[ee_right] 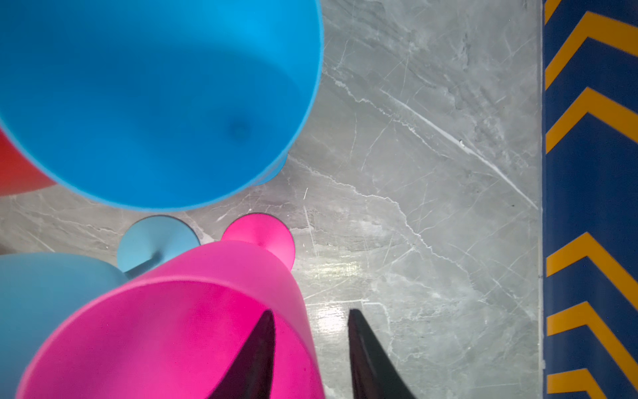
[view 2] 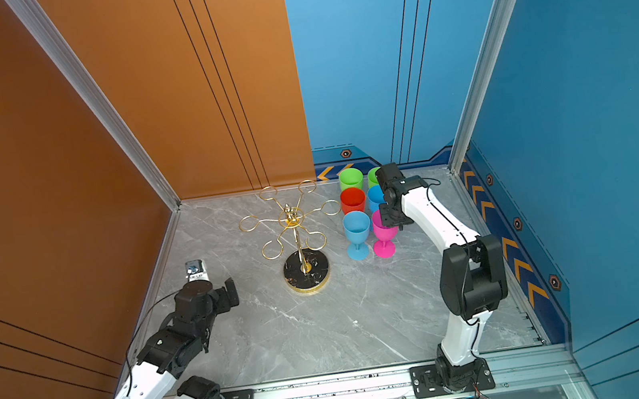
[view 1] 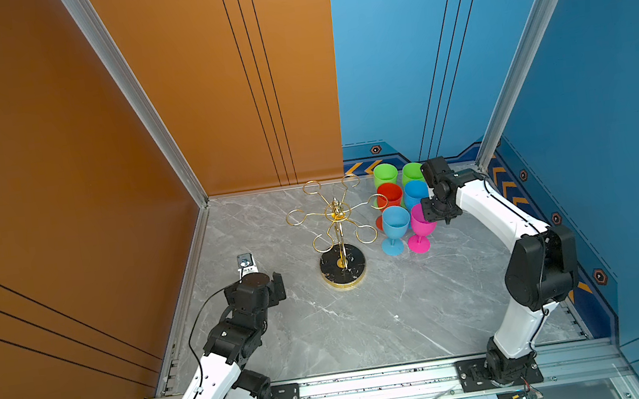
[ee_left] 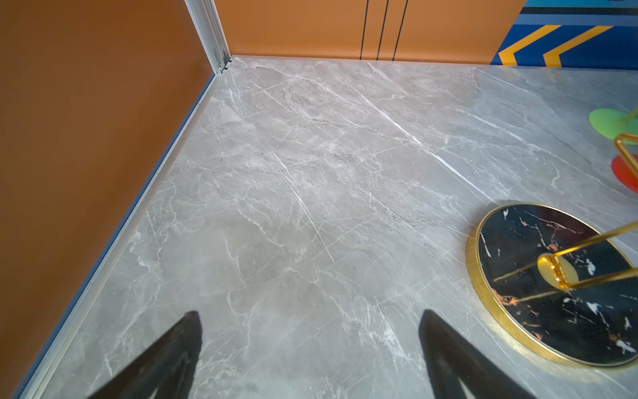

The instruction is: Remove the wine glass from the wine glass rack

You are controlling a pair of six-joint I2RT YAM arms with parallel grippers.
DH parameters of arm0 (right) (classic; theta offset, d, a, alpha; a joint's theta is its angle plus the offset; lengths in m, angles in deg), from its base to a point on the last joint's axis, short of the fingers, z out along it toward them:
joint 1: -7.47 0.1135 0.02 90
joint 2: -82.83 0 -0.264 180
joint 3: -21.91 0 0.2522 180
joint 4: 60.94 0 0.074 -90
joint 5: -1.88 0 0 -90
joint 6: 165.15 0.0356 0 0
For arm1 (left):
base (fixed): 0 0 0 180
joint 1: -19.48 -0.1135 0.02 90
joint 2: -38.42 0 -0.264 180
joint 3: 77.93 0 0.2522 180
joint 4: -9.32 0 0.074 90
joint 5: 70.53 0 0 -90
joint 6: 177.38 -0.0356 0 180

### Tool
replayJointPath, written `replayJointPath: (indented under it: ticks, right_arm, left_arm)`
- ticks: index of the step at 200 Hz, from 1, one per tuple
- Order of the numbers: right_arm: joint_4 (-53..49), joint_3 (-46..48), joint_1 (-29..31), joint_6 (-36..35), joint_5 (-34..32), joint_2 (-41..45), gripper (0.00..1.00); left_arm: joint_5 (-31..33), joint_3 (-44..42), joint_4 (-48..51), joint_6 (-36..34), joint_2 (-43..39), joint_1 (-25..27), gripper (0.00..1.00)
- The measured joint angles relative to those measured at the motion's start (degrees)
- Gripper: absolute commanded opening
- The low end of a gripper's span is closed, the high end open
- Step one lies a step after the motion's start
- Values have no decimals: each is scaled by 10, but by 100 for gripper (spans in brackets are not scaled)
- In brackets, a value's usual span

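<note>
- A grey marble tabletop (view 1: 367,320) is boxed in by orange panels (view 1: 52,160) on the left arm's side and blue panels (view 1: 609,87) on the right arm's side.
- The pink wine glass (view 1: 421,224) stands upright on its foot on the tabletop, directly under the right gripper (ee_right: 310,311) and apart from the rack.
- The right gripper's jaws are parted astride the bowl's rim: one finger (ee_right: 255,349) is inside the bowl, the other outside over bare marble. Neither seems to press the wall, though the close view is too blurred to be sure.
- Just beside that gripper, on its rack side, stands a blue glass (view 1: 395,222). Beyond the gripper, toward the back wall, a second blue glass (view 1: 415,192), a red glass (view 1: 389,195) and two green glasses (view 1: 385,175) stand upright in a tight cluster.
- The wine glass rack (view 1: 335,211) stands between the two grippers, its black base (view 1: 343,266) flat on the marble.
- The left gripper (ee_left: 310,312) hovers over bare marble across the rack from the right gripper, its jaws spread wide and holding nothing.
</note>
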Motion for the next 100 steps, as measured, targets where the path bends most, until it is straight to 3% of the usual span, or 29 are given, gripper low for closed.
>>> replayJointPath:
  ticks: [54,100]
  right_arm:
    - [19,1,-22,0,-2,82,71]
    - [164,110,-78,-13,-2,211,95]
  left_arm:
    - [-42,-3,-108,-30,96,-76,98]
    - [-83,-6,-227,-70,216,-144,98]
